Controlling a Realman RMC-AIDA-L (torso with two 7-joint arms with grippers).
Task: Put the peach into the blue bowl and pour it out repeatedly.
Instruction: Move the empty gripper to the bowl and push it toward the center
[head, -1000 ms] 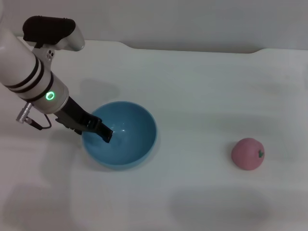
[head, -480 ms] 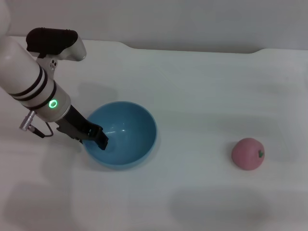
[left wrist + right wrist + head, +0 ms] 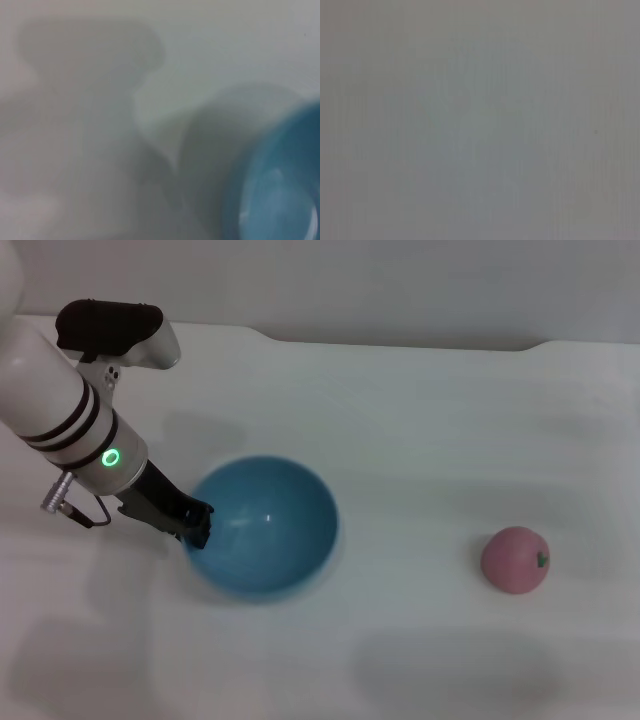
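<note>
A plain white tabletop [image 3: 420, 440] fills nearly the whole head view. Its far edge runs left to right with a shallow stepped recess along the middle. Beyond that edge stands a pale, unmarked wall [image 3: 400, 285]. Lighting is soft and diffuse, casting faint grey shadows on the tabletop surface.

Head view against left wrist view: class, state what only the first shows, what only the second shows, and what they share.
Only the head view shows the peach lying apart on the table, and the left gripper at the blue bowl rim. The left wrist view adds nothing of its own beyond a close look at shadows. Both show the bowl and table.
</note>
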